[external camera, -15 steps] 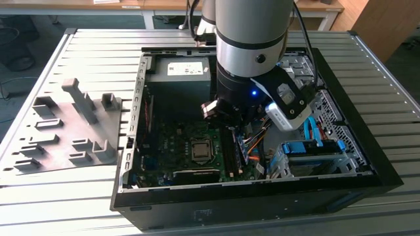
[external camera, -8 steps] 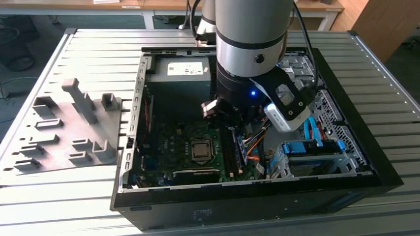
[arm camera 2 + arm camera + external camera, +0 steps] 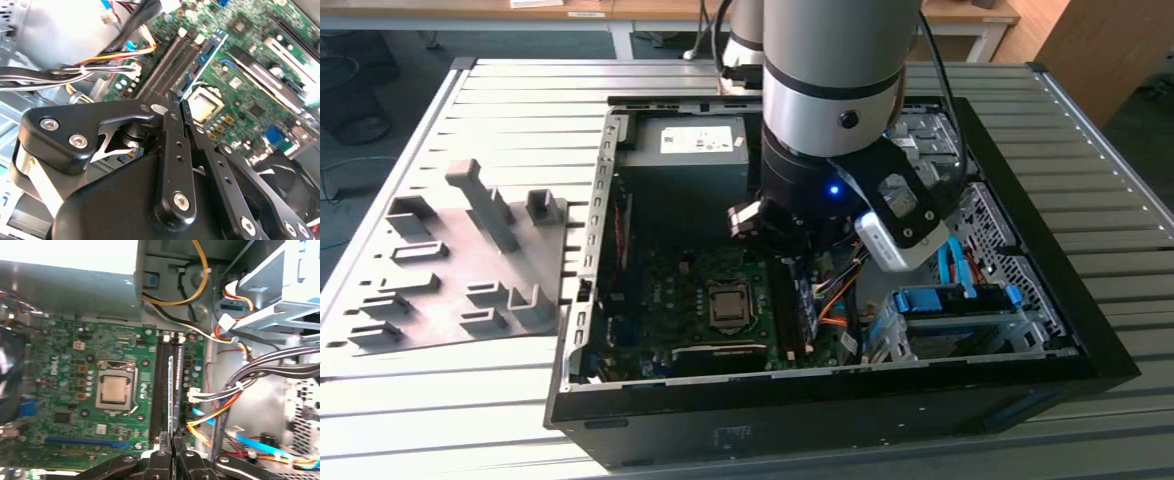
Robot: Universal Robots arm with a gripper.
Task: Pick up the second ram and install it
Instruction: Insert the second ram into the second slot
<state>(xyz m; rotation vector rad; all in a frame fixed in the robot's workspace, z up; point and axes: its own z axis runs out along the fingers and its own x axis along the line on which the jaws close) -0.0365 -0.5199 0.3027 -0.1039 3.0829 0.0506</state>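
Note:
In both wrist views my gripper (image 3: 170,441) (image 3: 175,102) is shut on the second ram (image 3: 171,390) (image 3: 202,60). The ram is a thin stick with a bluish sheen, seen edge-on and reaching out from the fingertips. It hangs lengthwise over the black memory slots (image 3: 161,385) (image 3: 167,62) of the green motherboard (image 3: 65,390), beside the processor socket (image 3: 116,390). I cannot tell whether the ram touches a slot. In the exterior view my arm (image 3: 834,110) reaches down into the open computer case (image 3: 720,440), over the board's right part.
Orange, yellow and black cable bundles (image 3: 220,405) run close beside the slots. A blue-railed drive cage (image 3: 954,300) fills the case's right side and the power supply (image 3: 694,140) its back. A grey holder tray (image 3: 454,270) lies on the table at the exterior view's left.

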